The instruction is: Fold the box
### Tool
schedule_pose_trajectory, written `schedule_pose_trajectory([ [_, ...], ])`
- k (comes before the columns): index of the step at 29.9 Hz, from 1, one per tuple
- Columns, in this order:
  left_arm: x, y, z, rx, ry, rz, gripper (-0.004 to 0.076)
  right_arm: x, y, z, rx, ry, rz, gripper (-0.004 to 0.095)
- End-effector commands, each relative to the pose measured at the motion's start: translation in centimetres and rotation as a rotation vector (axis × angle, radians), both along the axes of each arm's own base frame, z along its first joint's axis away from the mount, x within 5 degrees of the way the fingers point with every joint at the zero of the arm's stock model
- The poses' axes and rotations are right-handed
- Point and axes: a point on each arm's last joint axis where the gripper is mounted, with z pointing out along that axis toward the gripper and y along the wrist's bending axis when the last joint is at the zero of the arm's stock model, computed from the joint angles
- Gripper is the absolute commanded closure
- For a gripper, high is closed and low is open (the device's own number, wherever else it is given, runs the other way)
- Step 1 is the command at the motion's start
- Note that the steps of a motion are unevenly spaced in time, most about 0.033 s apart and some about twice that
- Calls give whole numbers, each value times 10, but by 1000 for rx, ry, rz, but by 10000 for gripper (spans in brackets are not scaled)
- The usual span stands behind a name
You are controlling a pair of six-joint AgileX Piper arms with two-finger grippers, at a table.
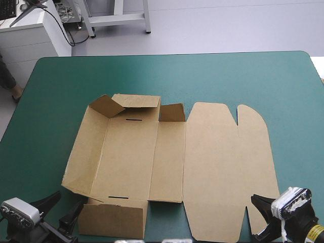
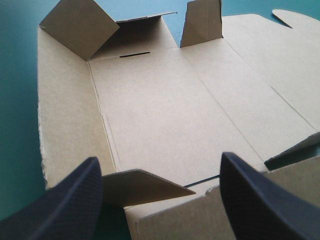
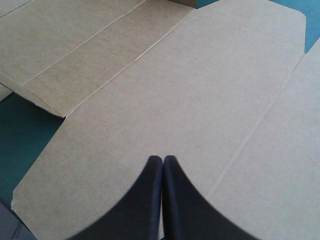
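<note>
Brown box (image 1: 126, 152) in the middle of the teal-green surface (image 1: 253, 76), not yet built, mostly lying flat. On the right side, the big lid (image 1: 228, 167), flat on the surface, with a notch cut in its far edge. On the left side, the floor of the box with two thin cuts: a far slot (image 1: 134, 120) and a near slot (image 1: 117, 196). Left wall (image 1: 83, 147) tipped up a little, leaning outward. Far wall (image 1: 136, 100) standing up, with a corner tab (image 1: 106, 105) bent inward beside it. Another small tab (image 1: 172, 112) standing just to the right of the far wall. Near flap (image 1: 114, 218) standing up at the close end, by the near edge of the surface.

Left jaws open wide, black fingers (image 2: 65, 205) far apart, holding nothing. Placed low at the close left corner of the box, looking along its floor. Between them, a pointed tab (image 2: 145, 185) lifted a little, and the near flap below. Hard to tell whether touching the board or not.

Right jaws closed, black fingers (image 3: 145, 200) pressed together into one point, gripping nothing. Placed over the close right part of the lid, with a bit of bare surface showing beside it. Well apart from the left jaws, with the near end of the box between.
</note>
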Motion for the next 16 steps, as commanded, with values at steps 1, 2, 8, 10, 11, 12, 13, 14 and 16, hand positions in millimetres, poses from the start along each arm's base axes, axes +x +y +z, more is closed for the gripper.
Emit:
schedule_pose_trajectory([
  [1, 3, -1, 15, -57, -82, 6, 251, 2, 1, 13, 45, -74, -3, 925],
  [2, 5, -1, 17, -68, -87, 11, 251, 2, 1, 13, 45, -74, -3, 925],
  [8, 25, -8, 40, -61, -18, 20, 250, 2, 2, 13, 55, -67, 2, 925],
  [10, 37, -12, 50, -56, 27, 27, 251, 2, 2, 13, 58, -65, 3, 925],
  [11, 46, -14, 56, -54, 55, 31, 251, 2, 2, 13, 58, -65, 3, 925],
  [12, 55, -17, 61, -47, 82, 35, 251, 2, 2, 13, 58, -65, 3, 925],
  [13, 62, -20, 67, -41, 101, 35, 251, 2, 2, 13, 58, -65, 3, 925],
  [14, 71, -23, 72, -29, 132, 35, 251, 2, 2, 13, 59, -64, 3, 925],
  [16, 91, -30, 81, -9, 199, 35, 251, 2, 2, 13, 59, -64, 3, 925],
])
